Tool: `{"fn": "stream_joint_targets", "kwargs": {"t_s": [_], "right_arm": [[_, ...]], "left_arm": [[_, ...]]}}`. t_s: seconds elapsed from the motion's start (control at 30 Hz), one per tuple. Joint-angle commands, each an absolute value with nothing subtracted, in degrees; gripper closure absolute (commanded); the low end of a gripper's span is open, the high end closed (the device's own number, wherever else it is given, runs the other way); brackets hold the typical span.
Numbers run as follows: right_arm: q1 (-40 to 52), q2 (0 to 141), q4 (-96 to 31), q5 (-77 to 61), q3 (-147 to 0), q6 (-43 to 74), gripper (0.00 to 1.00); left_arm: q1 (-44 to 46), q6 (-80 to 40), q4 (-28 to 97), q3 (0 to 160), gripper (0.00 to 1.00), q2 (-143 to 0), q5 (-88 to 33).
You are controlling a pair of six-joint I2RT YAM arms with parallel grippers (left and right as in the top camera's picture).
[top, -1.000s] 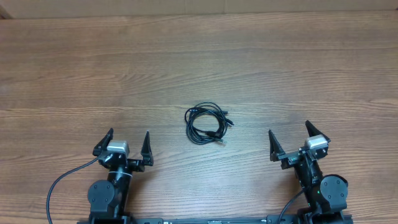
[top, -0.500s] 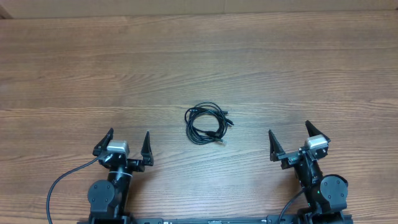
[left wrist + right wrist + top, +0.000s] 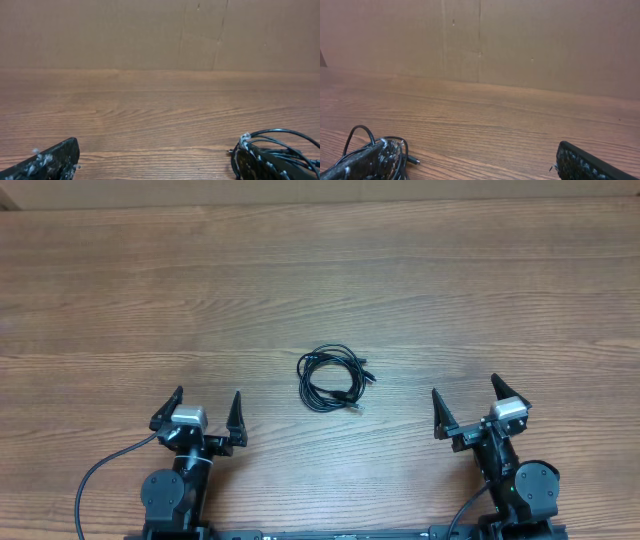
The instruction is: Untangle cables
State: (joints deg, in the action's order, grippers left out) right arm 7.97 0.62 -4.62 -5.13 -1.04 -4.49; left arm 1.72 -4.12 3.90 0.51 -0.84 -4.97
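Observation:
The cables [image 3: 333,377] lie as a small coiled black bundle on the wooden table, near its middle, with small plugs at the right side. My left gripper [image 3: 207,409] is open and empty at the front left, well apart from the bundle. My right gripper [image 3: 466,401] is open and empty at the front right. In the left wrist view the cables [image 3: 285,137] show behind the right finger; the gripper [image 3: 155,160] holds nothing. In the right wrist view the cables [image 3: 362,137] show behind the left finger, a plug sticking out; the gripper [image 3: 475,162] holds nothing.
The wooden table [image 3: 320,290] stretches to a brown cardboard wall [image 3: 160,35] at the back. A thick black arm wire [image 3: 100,470] loops at the front left beside the left arm's base.

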Motion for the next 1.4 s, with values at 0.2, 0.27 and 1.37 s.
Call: {"fn": "stream_joint_targets", "kwargs": {"t_s": [0.2, 0.27, 1.37], "right_arm": [[8.3, 0.2, -4.4, -5.0, -0.5, -4.4, 0.0], [8.3, 0.2, -5.1, -4.7, -0.9, -4.3, 0.0], [8.3, 42.8, -37.4, 1.4, -38.8, 3.7, 0.0]], "left_arm": [[1.1, -5.1, 4.1, 0.4, 0.01, -0.3, -5.8], [1.1, -5.1, 4.4, 0.5, 0.0, -0.3, -5.7], [1.1, -5.4, 45.9, 50.5, 0.0, -54.9, -6.7]]}}
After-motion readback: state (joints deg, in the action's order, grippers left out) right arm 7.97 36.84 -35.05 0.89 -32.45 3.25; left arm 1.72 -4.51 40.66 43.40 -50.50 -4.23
